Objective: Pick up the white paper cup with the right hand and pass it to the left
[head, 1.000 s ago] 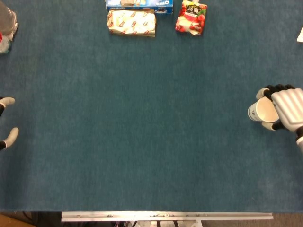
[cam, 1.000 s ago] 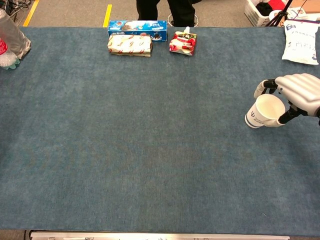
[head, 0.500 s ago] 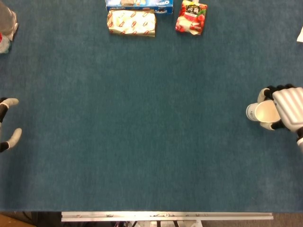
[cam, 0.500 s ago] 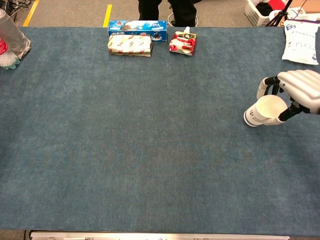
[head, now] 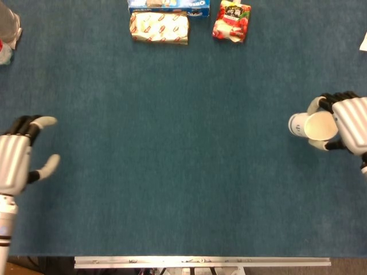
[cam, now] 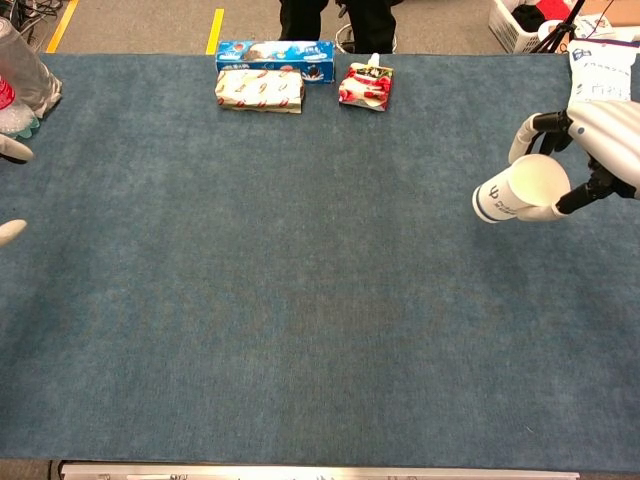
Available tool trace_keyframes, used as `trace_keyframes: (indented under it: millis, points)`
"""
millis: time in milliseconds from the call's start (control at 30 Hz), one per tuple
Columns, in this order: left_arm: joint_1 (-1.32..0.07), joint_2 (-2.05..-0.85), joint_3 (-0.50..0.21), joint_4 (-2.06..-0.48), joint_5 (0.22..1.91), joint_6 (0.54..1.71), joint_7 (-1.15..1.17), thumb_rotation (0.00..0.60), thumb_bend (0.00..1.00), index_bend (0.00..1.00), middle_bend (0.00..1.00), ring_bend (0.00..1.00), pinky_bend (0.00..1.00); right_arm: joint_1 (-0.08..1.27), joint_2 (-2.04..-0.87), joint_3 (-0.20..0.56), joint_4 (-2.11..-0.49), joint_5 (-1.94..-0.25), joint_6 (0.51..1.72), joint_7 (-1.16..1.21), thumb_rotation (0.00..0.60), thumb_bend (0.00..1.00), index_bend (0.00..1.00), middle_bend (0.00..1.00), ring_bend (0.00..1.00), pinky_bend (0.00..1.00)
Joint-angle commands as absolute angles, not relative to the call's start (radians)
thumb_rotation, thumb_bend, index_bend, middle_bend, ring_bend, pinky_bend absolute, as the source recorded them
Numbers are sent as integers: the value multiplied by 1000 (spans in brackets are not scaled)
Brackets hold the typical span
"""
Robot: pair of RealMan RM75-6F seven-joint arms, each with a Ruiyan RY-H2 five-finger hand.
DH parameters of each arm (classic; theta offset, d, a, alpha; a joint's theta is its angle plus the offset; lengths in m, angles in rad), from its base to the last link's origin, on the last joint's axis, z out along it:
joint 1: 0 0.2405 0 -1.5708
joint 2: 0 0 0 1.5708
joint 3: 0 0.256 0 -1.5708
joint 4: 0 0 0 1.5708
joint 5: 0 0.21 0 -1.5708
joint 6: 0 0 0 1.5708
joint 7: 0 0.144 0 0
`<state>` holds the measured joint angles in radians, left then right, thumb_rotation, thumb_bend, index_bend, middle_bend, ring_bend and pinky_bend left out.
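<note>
blue felt-covered table [head: 172, 172] spans both views. left hand [head: 17, 160] at the left edge, fingers apart, holding nothing. right hand [head: 347, 127] at the right edge, fingers clamped around the white paper cup [head: 312, 126], which is off the table and tipped with its base pointing left. risk: the grip looks to sit near the rim, so squeezing could crush the thin wall or let the cup rotate out mid-transfer; hands are well apart, long carry ahead. vs 1 s ago: cup was lower by the table, now raised and shifted left; left hand has come further into head view.
</note>
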<state>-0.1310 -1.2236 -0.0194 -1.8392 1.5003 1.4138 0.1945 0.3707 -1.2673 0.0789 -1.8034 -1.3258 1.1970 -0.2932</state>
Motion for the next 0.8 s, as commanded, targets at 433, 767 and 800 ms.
trace_keyframes:
  millis: [433,767,800]
  points:
    - [-244,-1452,-67,-1956,1472,1292,120,600,161,290,259,237,467,418,-1290,132,-1884,-1376,1208,-279,600,0,492,463,418,365]
    - [-291,-1593,-80,-1886,1411,1241,128,600,153,288,215,231,435,446,-1306,141,-1923,-1375,1184,-257,600,0,492,463,418,365]
    - [-296,-1602,-82,-1884,1400,1233,123,600,153,286,205,220,427,449,-1307,141,-1926,-1373,1180,-257,600,0,492,463,418,365]
